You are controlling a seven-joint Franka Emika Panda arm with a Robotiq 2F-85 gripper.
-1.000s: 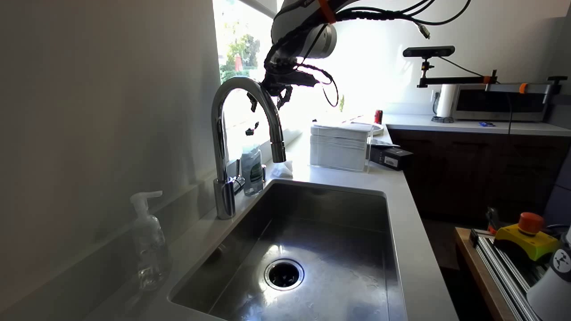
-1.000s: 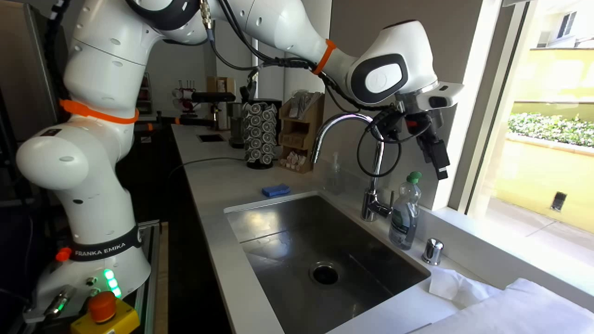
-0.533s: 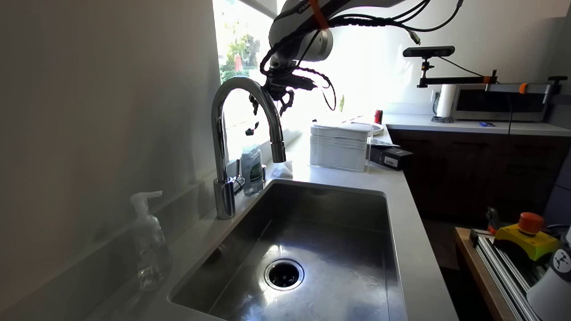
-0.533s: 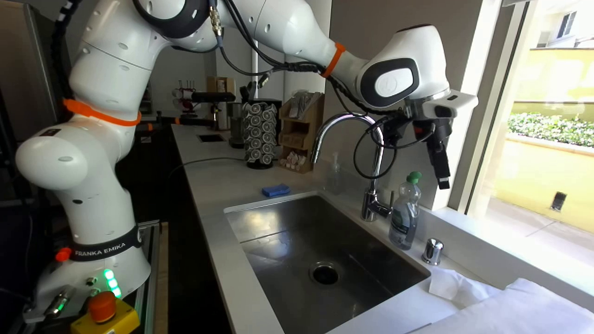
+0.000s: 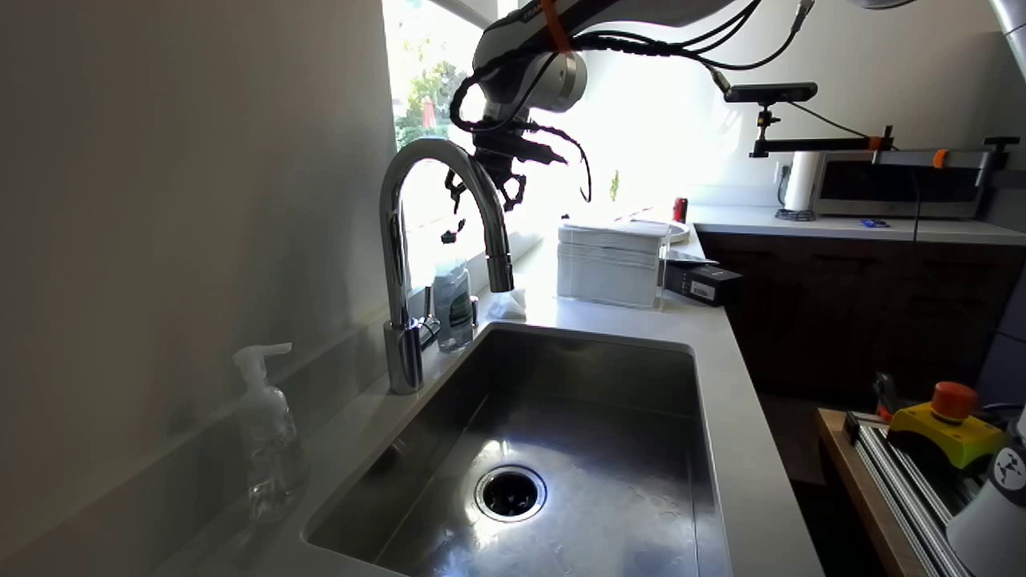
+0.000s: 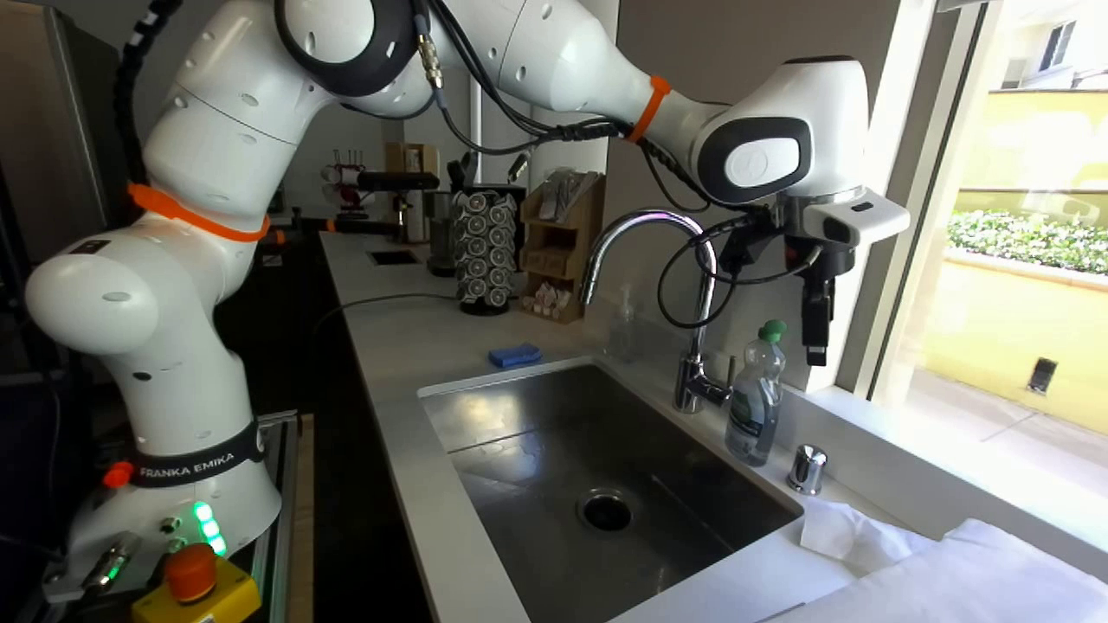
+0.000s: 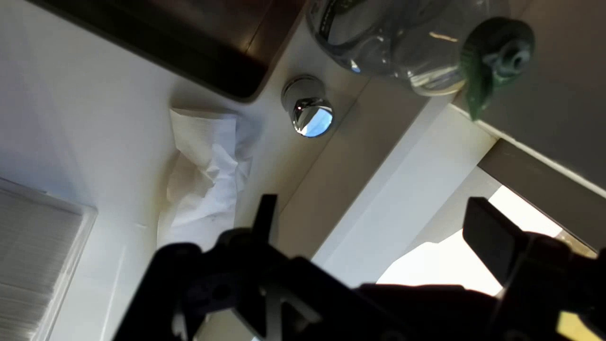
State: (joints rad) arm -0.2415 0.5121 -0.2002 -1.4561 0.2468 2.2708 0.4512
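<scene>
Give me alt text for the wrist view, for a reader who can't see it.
An open, empty claw spans the bottom of the picture. Beyond it, a pale countertop bears a crumpled white sheet, a chrome fitting and, at the top edge, a clear bottle with a green cap; the corner of a sink shows at upper left.

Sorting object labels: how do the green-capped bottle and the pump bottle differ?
Top: the green-capped bottle has a green cap; the pump bottle has a pale pump head.
Label: the green-capped bottle carries a dark label; none stands out on the pump bottle.
Place: the green-capped bottle is nearer the gripper than the pump bottle.
Shared: both are clear and upright.
</scene>
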